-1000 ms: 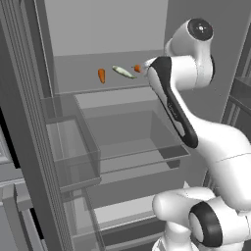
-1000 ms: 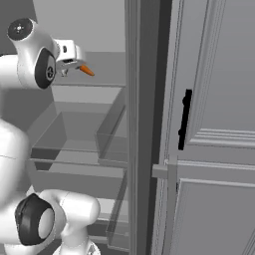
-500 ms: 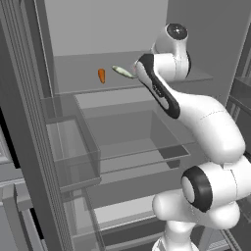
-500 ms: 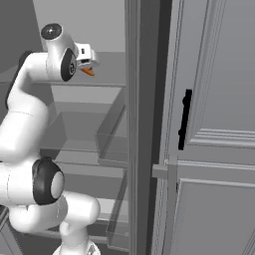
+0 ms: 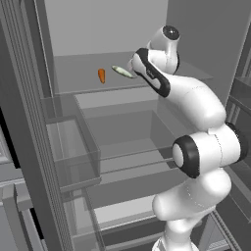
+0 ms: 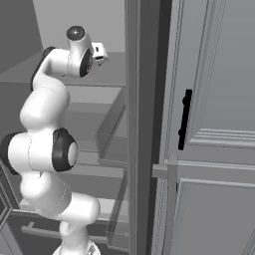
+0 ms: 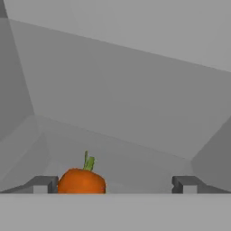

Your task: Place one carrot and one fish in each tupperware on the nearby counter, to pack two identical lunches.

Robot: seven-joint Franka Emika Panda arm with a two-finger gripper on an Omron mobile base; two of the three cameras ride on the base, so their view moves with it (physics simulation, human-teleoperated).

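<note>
An orange carrot point(image 7: 81, 180) with a green stub lies on the grey fridge shelf between my gripper point(image 7: 113, 185) fingers, close to the left fingertip point(image 7: 43, 184). The jaws stand wide open with nothing held. In the left base view a second carrot point(image 5: 101, 75) and a pale green fish point(image 5: 122, 71) lie on the same upper shelf point(image 5: 78, 83), just left of my wrist. The hand point(image 6: 98, 52) reaches in at shelf height. The tupperware and the counter are out of view.
Below the shelf sit clear drawers point(image 5: 122, 127) and a glass bin point(image 5: 73, 147) at the left. The fridge's side frame point(image 5: 24, 122) stands close on the left. A tall grey panelled door with a black handle point(image 6: 184, 119) is at the right.
The arm has swung its upper links leftward and pushed the hand deeper over the shelf. The carrot near the hand is now hidden behind the arm in the left base view.
</note>
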